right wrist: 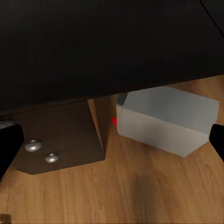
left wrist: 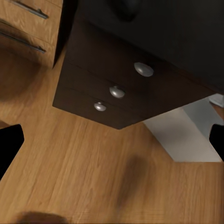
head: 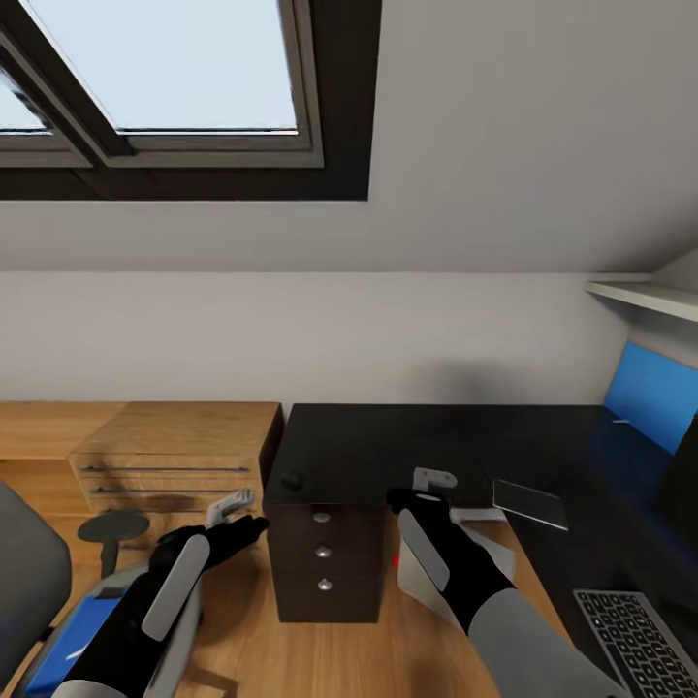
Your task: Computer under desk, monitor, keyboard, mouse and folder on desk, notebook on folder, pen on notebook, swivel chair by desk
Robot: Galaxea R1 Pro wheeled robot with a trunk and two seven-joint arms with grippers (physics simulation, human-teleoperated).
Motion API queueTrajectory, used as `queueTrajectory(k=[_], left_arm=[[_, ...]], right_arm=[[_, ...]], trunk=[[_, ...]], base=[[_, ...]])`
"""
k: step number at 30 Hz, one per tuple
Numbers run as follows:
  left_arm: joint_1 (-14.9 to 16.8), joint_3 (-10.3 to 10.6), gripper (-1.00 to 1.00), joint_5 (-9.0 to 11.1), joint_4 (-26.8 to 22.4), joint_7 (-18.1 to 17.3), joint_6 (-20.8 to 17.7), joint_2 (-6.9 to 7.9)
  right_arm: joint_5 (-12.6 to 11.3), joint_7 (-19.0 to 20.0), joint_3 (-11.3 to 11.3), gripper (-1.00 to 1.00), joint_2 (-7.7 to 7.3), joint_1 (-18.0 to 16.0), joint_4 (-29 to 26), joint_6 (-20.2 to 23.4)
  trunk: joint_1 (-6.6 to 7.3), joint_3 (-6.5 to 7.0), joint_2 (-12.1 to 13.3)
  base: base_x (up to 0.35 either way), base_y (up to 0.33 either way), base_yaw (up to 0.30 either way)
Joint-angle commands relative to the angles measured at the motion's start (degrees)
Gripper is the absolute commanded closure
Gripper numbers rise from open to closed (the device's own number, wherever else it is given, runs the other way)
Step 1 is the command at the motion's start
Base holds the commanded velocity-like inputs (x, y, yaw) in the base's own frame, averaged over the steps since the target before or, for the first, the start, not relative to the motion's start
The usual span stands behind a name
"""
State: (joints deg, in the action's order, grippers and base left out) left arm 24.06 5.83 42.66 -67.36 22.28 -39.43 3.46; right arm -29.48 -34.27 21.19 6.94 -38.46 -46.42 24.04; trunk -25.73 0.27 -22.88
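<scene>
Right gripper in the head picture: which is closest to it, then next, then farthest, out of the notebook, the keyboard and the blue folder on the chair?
From the right gripper:
1. The notebook, just beside it on the desk.
2. The keyboard, lower down at the desk's right end.
3. The folder, far across on the swivel chair at the left.

Skylight window (head: 184, 68), wooden drawer unit (head: 165, 456), wall shelf (head: 645, 294)

The desk's surface (head: 388, 446) is glossy black, its drawers' knobs (left wrist: 143, 69) silver; the computer (right wrist: 168, 121) beneath it is pale grey with a red light; the folder (head: 82, 630) bright blue.
</scene>
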Motion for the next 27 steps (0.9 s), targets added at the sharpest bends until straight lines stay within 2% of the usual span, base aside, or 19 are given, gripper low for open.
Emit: queueTrajectory(k=[1, 12, 27], left_arm=[[0.02, 0.15, -1.00, 0.58, -0.06, 0.57, -0.05, 0.06], [0.02, 0.19, -1.00, 0.64, -0.06, 0.65, -0.12, 0.06], [0.02, 0.24, -1.00, 0.63, 0.03, 0.74, -0.04, -0.01]], right_arm=[[-0.40, -0.49, 0.22, -1.00, 0.01, -0.03, -0.10, 0.14], [-0.59, -0.56, 0.43, -1.00, 0.82, -0.04, -1.07, -0.02], [-0.63, 0.49, 0.64, -1.00, 0.87, -0.04, -1.08, 0.02]], trunk=[[-0.06, -0.03, -0.04], [-0.06, -0.03, -0.04], [-0.06, -0.44, -0.04]], base=[[0.318, 0.000, 0.000], [0.244, -0.073, 0.032], [0.020, -0.015, 0.238]])
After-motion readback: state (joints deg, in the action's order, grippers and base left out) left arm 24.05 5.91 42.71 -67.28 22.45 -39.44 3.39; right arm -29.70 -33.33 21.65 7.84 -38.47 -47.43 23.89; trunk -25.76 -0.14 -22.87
